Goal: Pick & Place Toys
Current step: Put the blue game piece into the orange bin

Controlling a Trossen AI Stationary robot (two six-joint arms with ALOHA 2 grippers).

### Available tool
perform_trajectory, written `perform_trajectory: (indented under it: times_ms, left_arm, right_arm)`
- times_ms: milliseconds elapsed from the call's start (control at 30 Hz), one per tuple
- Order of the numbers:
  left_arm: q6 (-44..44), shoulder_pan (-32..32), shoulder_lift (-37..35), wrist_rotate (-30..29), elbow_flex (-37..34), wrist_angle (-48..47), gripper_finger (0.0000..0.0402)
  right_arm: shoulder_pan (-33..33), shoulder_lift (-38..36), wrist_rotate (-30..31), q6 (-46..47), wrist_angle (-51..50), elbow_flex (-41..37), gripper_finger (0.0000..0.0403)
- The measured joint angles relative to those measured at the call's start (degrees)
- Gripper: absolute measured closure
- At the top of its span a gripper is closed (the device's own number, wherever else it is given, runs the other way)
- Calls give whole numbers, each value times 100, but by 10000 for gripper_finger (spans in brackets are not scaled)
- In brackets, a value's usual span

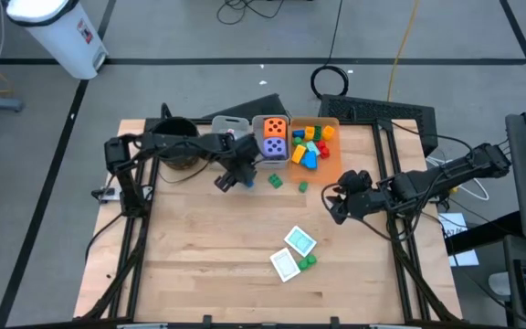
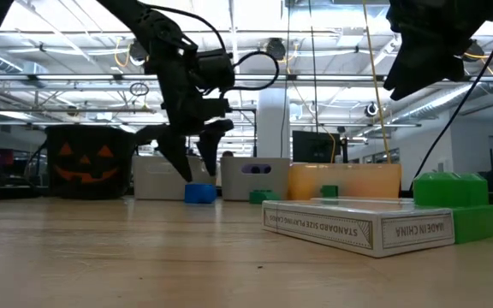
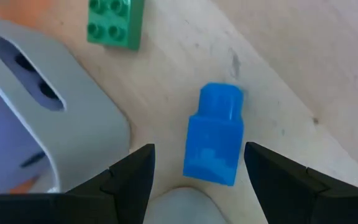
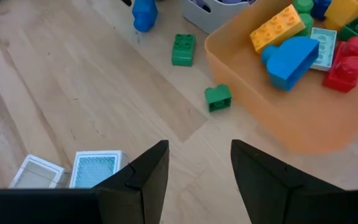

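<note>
Left claw (image 3: 194, 177) hangs wide open above the blue block (image 3: 215, 135), which lies on the worktop (image 1: 208, 247) just beside the grey bin (image 3: 48, 112). Right claw (image 4: 199, 169), also open, hovers near the orange bin (image 4: 272, 118).

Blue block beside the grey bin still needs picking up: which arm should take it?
Left. The left gripper hangs open right over the blue block, which lies between its fingers next to the grey bin. The right gripper is open too, but sits farther off, nearer the orange bin.
</note>
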Motion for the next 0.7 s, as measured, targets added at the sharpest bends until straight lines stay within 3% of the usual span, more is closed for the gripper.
perform_trajectory:
  times_ms: [233,700]
  left_arm:
    - [74,82,0,402,0,-194,147]
    - [92,116,380,311,4,-60,147]
  right_arm:
    - [0,0,13,-91,-155,0,239]
    - [0,0,17,-46,-228,0,239]
